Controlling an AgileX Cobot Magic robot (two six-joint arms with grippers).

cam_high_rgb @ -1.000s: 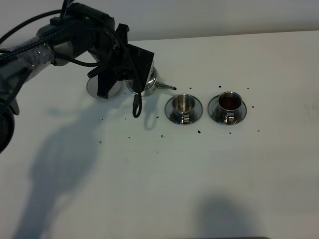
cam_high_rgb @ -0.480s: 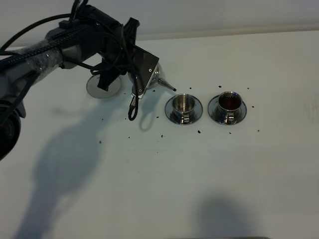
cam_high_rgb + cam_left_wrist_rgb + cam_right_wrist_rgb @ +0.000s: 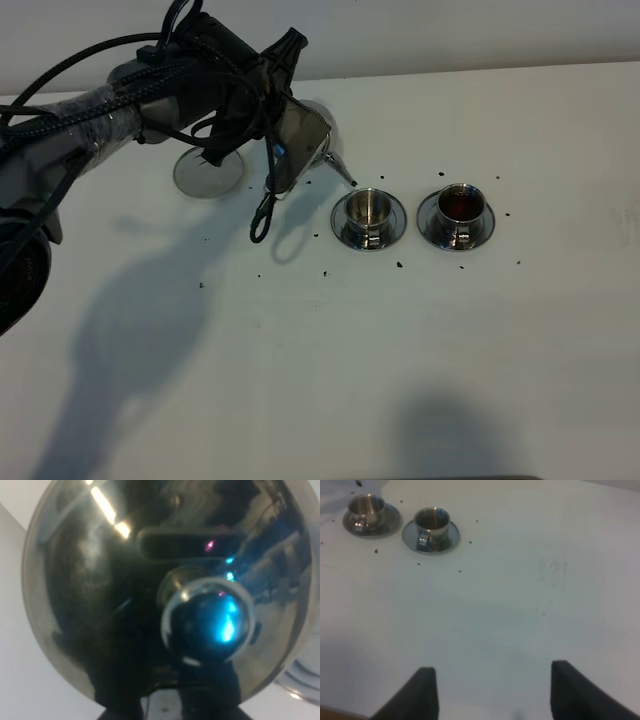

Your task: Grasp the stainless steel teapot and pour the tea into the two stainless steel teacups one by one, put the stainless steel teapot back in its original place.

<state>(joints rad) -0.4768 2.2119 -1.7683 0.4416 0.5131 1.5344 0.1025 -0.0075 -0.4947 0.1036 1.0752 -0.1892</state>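
Teapot tipped in my left end effector, spout down by the nearer cup.
My left end effector point(image 3: 288, 140) is clamped on the stainless steel teapot point(image 3: 100, 580), which is off the table point(image 3: 330, 350) and tilted. Its spout point(image 3: 343, 176) ends just beside the nearer teacup point(image 3: 368, 208), shiny inside; the farther teacup point(image 3: 460, 204) holds dark tea. The bare saucer point(image 3: 200, 182) lies under my arm, and dark specks point(image 3: 400, 264) dot the table. My right end effector point(image 3: 495, 695) is spread wide and holds nothing.

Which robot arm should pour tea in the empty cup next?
Left, probably. The left gripper holds the teapot, its spout tipped just beside the empty teacup. The right gripper is open, holds nothing and sits well back from it.
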